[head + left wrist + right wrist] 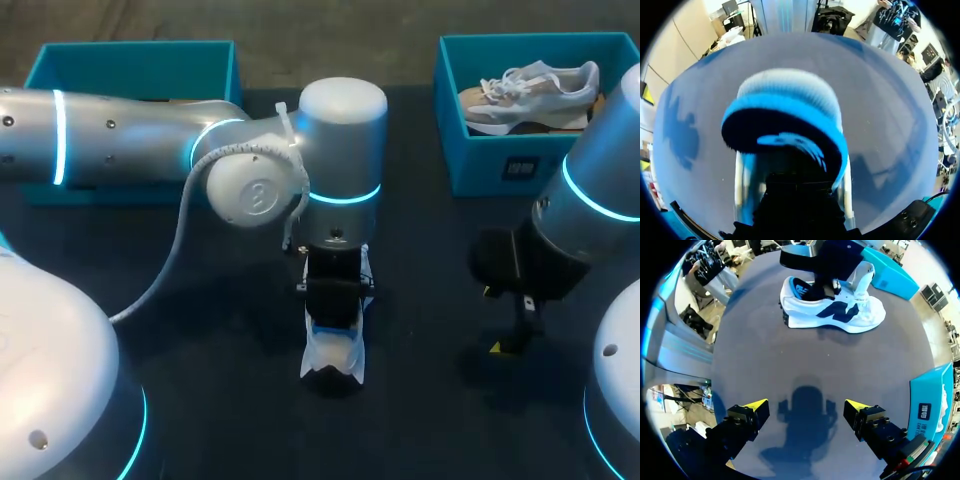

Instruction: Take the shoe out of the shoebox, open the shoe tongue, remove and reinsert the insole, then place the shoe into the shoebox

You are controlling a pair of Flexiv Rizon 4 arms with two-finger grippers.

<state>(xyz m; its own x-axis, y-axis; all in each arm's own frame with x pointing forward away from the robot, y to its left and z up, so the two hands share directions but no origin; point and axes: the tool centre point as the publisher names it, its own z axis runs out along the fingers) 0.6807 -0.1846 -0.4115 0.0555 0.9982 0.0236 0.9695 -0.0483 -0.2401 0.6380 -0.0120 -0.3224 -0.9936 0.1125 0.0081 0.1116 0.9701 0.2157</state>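
Note:
A white shoe [331, 355] with a blue lining and a dark side logo stands on the dark table at the middle. My left gripper [334, 318] comes straight down into the shoe's opening. In the left wrist view the blue-rimmed heel end of the insole [790, 120] lies just ahead of the gripper's dark body [797, 205], and its tips are hidden inside the shoe. My right gripper [806, 409] hangs open over bare table, well short of the shoe [830, 312], with nothing between its fingers. In the head view it hangs at the right [508, 335].
A blue shoebox [452, 150] at the back right holds another light sneaker [530, 90]. A second blue shoebox [130, 60] stands at the back left, partly behind my left arm.

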